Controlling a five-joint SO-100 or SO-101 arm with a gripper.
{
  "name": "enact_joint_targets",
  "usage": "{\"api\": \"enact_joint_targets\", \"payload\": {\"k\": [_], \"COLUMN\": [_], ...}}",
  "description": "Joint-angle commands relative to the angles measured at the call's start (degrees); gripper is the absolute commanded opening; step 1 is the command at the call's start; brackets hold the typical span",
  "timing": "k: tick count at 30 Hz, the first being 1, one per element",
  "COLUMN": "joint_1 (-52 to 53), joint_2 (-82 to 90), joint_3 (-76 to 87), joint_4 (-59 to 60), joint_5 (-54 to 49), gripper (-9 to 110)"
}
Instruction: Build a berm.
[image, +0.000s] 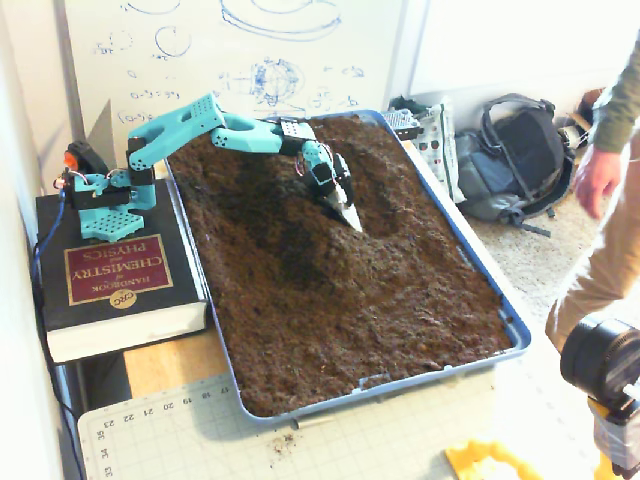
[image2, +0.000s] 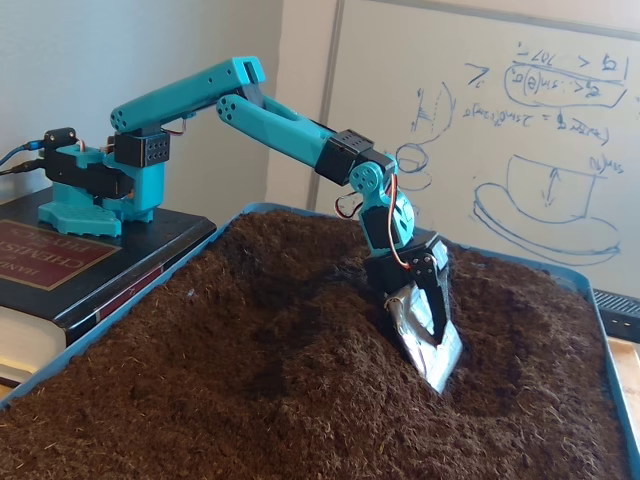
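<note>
We see fingers (image2: 432, 352) clamped on foil-like scoop blade (image2: 425, 340), tip in soil; berm (image: 300, 235) just beside/below fingers — loose, crumbly, light; push w/ blade, no grasp.

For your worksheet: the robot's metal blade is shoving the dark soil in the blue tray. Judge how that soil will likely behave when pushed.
The soil looks loose and crumbly, so it probably piles ahead of the scoop blade rather than sliding as a slab. The rounded berm suggests heaps slump to gentle slopes. A hollow beside the blade hints that pushed soil holds shape briefly.
</note>
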Motion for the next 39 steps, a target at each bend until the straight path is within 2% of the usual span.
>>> {"api": "enact_joint_targets", "payload": {"k": [1,14,21,26,39], "joint_1": [-0.5,0.6,3.7,6.8,12.8], "joint_2": [3.9,18.5,22.8,21.6,1.1], "joint_3": [1.9,0.9,-5.9,-7.4,-6.2], "joint_4": [7.6,9.0,7.2,-6.2,-45.4], "joint_5": [0.0,-0.1,-0.1,-0.2,-1.2], "gripper": [0,0,0,0,0]}}
